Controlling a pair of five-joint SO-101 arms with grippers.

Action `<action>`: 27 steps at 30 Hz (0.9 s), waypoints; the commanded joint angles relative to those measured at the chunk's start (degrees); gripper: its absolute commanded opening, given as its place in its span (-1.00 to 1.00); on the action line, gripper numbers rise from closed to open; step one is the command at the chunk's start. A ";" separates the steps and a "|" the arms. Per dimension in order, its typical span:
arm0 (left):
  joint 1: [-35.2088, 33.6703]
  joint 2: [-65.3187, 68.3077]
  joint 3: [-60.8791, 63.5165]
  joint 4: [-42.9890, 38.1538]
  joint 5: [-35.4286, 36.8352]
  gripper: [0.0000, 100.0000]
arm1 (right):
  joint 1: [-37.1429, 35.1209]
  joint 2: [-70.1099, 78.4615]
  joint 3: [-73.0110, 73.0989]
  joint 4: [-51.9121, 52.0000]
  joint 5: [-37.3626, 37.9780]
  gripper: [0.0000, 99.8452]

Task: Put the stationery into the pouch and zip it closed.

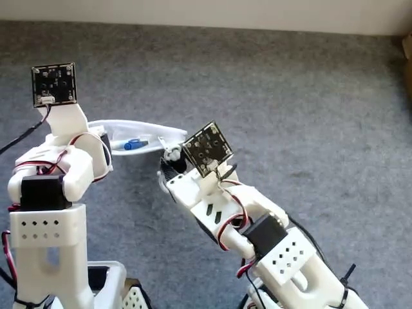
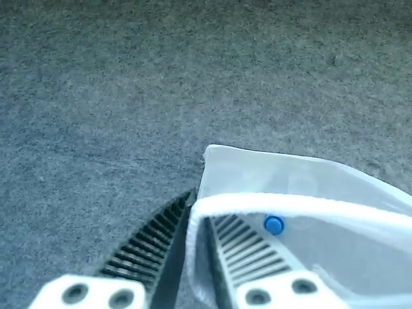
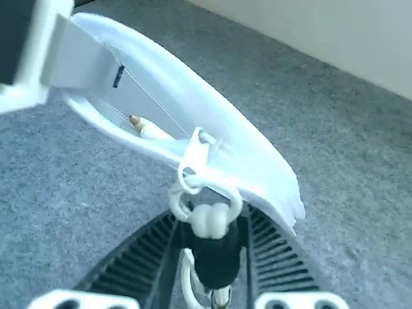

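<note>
A translucent white pouch (image 1: 138,132) is held off the grey carpet between my two arms, its mouth partly open. Inside lie a blue-capped pen (image 1: 134,144) and a pencil with a wooden tip (image 3: 138,123). My left gripper (image 2: 193,219) is shut on the pouch's end edge (image 2: 212,206), and the blue cap (image 2: 273,224) shows through the fabric. At the pouch's other end, my right gripper (image 3: 212,257) is part open around the zipper pull (image 3: 209,222), a white ring with a black toggle. In the high view the right gripper (image 1: 169,156) sits at the pouch's right tip.
Grey carpet (image 1: 290,96) covers the floor, with a pale wall along the far edge. The left arm's white body (image 3: 38,45) stands close to the pouch's far end. A white base block (image 1: 112,283) sits between the arms at the near edge.
</note>
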 commanded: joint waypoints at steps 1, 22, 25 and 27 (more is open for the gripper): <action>-0.48 0.40 0.40 -0.70 -0.35 -0.98 | -0.57 -0.22 -3.56 -1.19 -0.62 -0.77; -0.48 0.40 0.40 -0.79 -0.35 -0.98 | -0.57 -5.58 -3.65 4.18 -0.62 -0.77; -0.48 0.40 0.48 -0.79 -0.35 -0.98 | -0.57 -5.14 -3.65 4.18 -0.62 -0.77; -0.48 0.40 0.48 -0.79 -0.35 -0.98 | -0.57 -5.32 -3.65 4.18 -0.62 -0.77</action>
